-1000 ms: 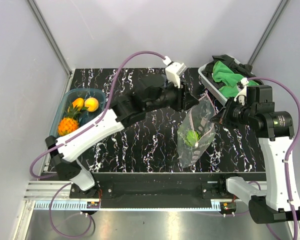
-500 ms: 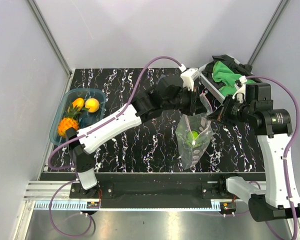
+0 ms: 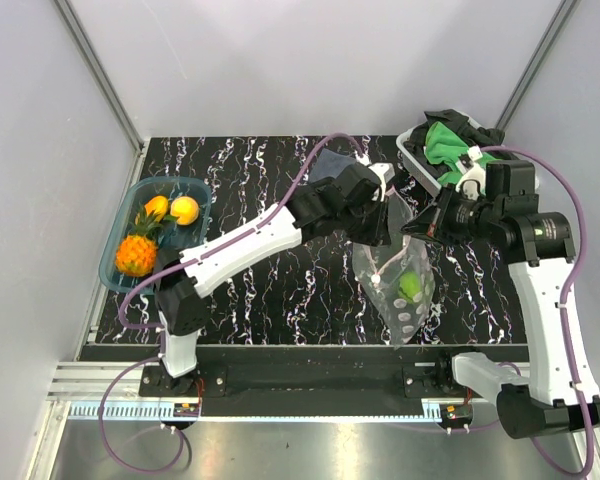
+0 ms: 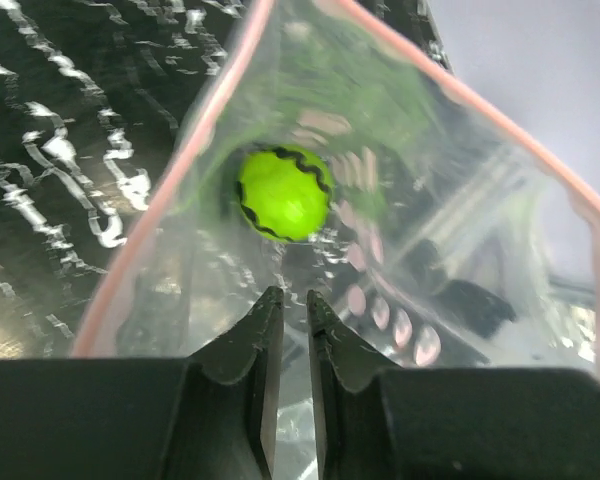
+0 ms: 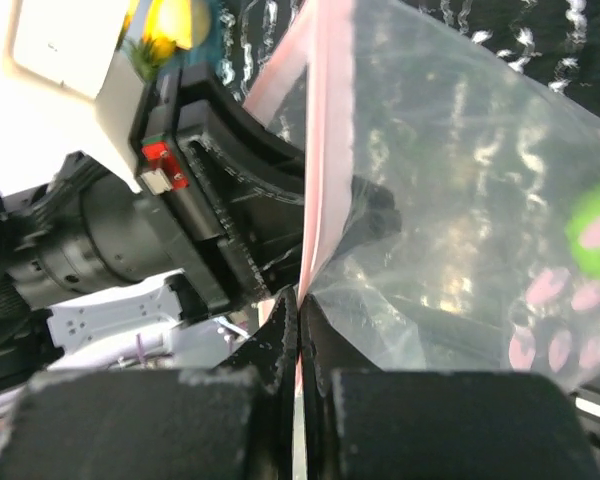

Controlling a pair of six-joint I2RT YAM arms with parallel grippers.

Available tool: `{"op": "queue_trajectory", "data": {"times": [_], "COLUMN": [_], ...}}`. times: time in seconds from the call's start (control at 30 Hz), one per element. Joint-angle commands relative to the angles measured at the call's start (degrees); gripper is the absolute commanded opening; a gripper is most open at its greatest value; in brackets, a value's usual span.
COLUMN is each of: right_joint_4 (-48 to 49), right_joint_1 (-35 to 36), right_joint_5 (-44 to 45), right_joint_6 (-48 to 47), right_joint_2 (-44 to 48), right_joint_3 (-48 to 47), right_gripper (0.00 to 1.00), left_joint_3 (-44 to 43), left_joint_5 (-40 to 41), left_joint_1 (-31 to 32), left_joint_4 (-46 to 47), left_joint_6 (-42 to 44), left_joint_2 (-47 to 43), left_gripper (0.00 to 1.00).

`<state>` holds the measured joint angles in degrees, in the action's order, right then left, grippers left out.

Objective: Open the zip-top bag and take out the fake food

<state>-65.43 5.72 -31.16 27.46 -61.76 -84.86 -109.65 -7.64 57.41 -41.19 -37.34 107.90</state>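
- Hanging mouth-up over the right half of the desk (image 3: 280, 290), the zip-top bag (image 3: 405, 290) is held by the right arm alone. Only the right arm has a lip, which we judge is meant to spread the mouth.
- We see the right fingers (image 5: 275, 340) shut tight on the pink zip strip (image 5: 325, 150), which runs straight down into their pinch.
- The left fingers (image 4: 260, 325) show only a slit between them. As far as we can tell they hold nothing and are in the bag's open mouth.
- From the left wrist we look straight into the parted mouth. The green ball (image 4: 283, 193) lies low inside, and it is the only piece we can make out there.
- Two orange-yellow pieces (image 3: 183, 209) and a pineapple (image 3: 135, 252) sit in the blue tub (image 3: 115, 285) at far left, well apart from the bag.
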Motion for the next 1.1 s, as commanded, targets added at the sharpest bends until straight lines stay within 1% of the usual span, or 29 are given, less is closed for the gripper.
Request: {"op": "queue_trajectory", "data": {"times": [0.0,0.07,0.2,0.27,0.37,0.5,0.57,0.6,0.77,0.93,1.0,1.07], "right_joint_4": [5.3,4.8,4.4,4.3,2.2,2.1,2.8,3.1,4.9,5.4,5.0,5.2], "right_joint_1": [1.6,3.1,4.3,5.2,5.4,5.5,5.5,5.5,6.4,7.4,7.5,7.6], "right_joint_5": [-7.5,-6.3,-5.8,-5.3,-3.7,-2.0,-2.0,-2.1,-2.8,-2.9,-2.8,-2.6], "right_joint_6": [1.5,1.5,0.1,-0.9,-2.8,-4.0,-4.0,-3.9,-2.3,-1.8,-1.3,-0.5], "right_joint_2": [-2.5,-3.2,-4.2,-4.6,-5.4,-5.1,-5.3,-5.7,-6.1,-5.4,-5.0,-4.4], "right_joint_3": [0.7,0.3,0.0,0.5,0.0,-0.3,-0.4,-0.7,-1.2,0.0,-0.3,-0.6], "right_gripper": [0.0,0.0,0.0,0.0,0.0,0.0,0.0,0.0,0.0,0.0,0.0,0.0], "left_joint_3": [-2.1,-2.4,-3.0,-3.0,-4.8,-3.6,-2.5,-2.1,-1.7,-3.6,-3.1,-2.2], "left_joint_5": [2.6,1.9,-4.7,-7.9,-9.6,-7.4,-4.9,-4.8,-5.9,-3.2,-1.2,-0.5], "left_joint_1": [-2.1,-2.2,-2.4,-3.2,-3.8,-3.9,-3.9,-3.9,-4.1,-3.9,-3.6,-3.0], "left_joint_4": [-3.4,-3.5,0.5,2.5,2.6,2.3,2.3,2.5,2.4,2.3,1.3,1.1], "left_joint_6": [1.3,-0.5,-5.9,-10.3,-14.7,-18.0,-19.0,-21.4,-29.4,-31.4,-32.2,-32.9], "left_joint_2": [-1.5,-2.7,-5.2,-5.6,-5.7,-7.7,-8.5,-8.4,-5.9,-3.3,-2.8,-2.2], "left_gripper": [0.2,0.2,0.22,0.23,0.23,0.26,0.3,0.32,0.31,0.3,0.3,0.26]}}
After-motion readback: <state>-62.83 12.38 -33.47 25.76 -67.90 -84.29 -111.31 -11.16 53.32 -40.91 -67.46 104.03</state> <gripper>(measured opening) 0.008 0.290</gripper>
